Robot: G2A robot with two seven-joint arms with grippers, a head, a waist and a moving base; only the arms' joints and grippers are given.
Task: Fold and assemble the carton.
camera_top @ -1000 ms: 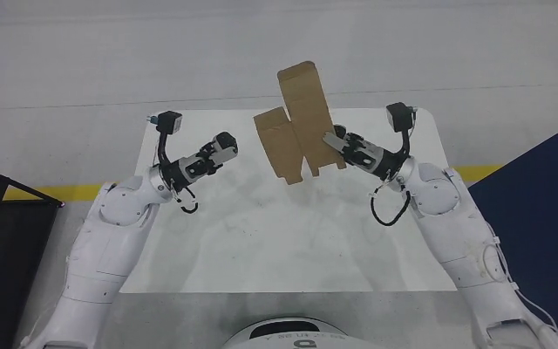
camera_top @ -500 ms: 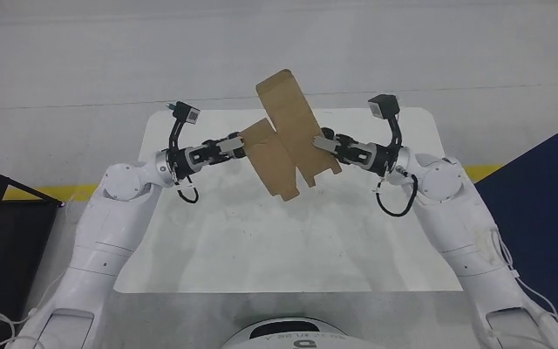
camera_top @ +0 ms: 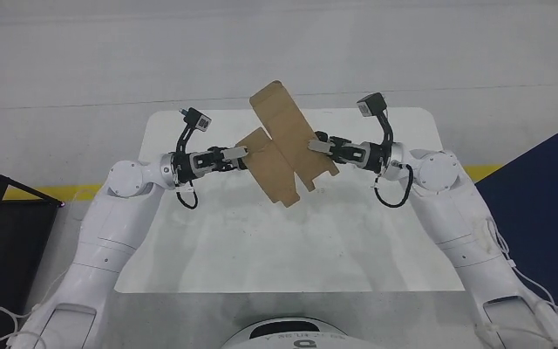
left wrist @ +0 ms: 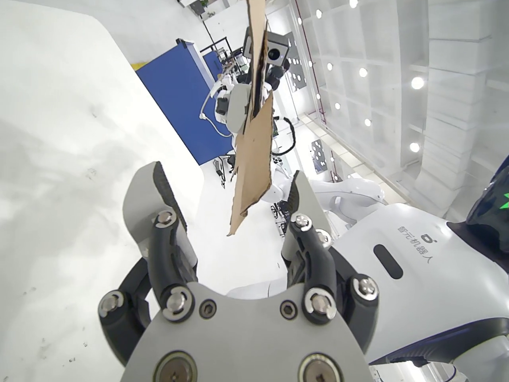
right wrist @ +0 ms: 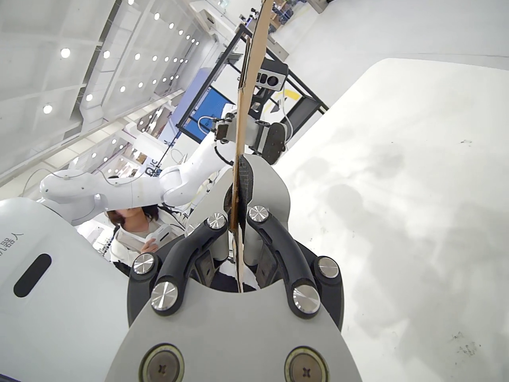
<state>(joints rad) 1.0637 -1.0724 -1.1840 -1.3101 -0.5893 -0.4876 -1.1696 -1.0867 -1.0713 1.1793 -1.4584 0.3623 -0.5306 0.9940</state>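
A flat, unfolded brown carton (camera_top: pixel 281 140) is held in the air, tilted, over the far part of the white table (camera_top: pixel 261 253). My right gripper (camera_top: pixel 319 145) is shut on the carton's right edge; in the right wrist view the cardboard (right wrist: pixel 248 81) runs edge-on out of the closed gripper (right wrist: pixel 238 166). My left gripper (camera_top: pixel 245 155) is at the carton's left flap. In the left wrist view that gripper (left wrist: pixel 226 178) is open, and the flap's corner (left wrist: pixel 254 152) hangs between the fingers (left wrist: pixel 159 188) without being clamped.
A blue panel (camera_top: pixel 534 179) stands off the table's right side and a black frame (camera_top: pixel 16 209) off its left. A yellow floor line (camera_top: pixel 70 190) runs under the table.
The right arm has carried the carton leftward and tilted it. The left gripper has moved right, from well clear of the carton to having its open fingers around the left flap.
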